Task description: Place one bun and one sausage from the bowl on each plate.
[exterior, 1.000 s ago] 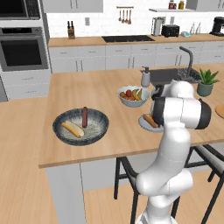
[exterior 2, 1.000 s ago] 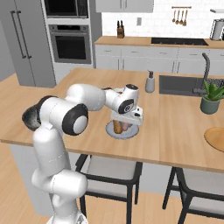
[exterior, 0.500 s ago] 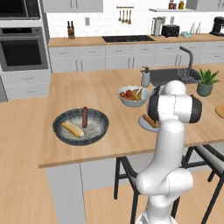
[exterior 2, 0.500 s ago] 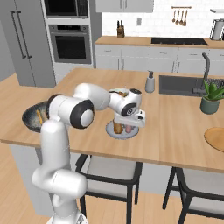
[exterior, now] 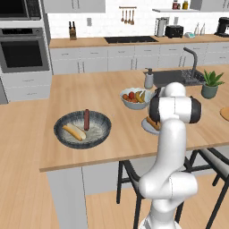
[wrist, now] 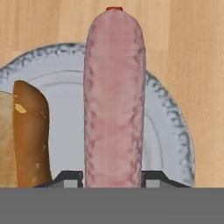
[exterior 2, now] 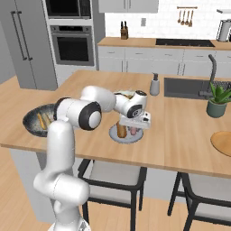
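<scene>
My gripper (wrist: 113,177) is shut on a pale pink sausage (wrist: 113,96), which runs lengthwise away from the fingertips (wrist: 70,177). It hangs over the pale grey-blue plate (wrist: 170,127), where a golden-brown bun (wrist: 28,135) lies just left of it. From the right base view the gripper (exterior 2: 133,122) points down at that plate (exterior 2: 124,138), with the sausage (exterior 2: 133,131) beside the bun (exterior 2: 121,129). The dark bowl (exterior: 96,136) at the left holds a dark reddish sausage (exterior: 86,119) and a bun (exterior: 74,132). A tan plate (exterior 2: 223,142) lies far right.
A white fruit bowl (exterior: 135,99) stands just behind the grey-blue plate (exterior: 147,127). A soap dispenser (exterior: 149,79), the sink and a potted plant (exterior: 211,84) are farther back right. Stools stand under the counter's near edge.
The hand with the pink sausage has sunk slightly toward the grey-blue plate, and the arm's elbow has shifted. The bowl and its contents have not moved.
</scene>
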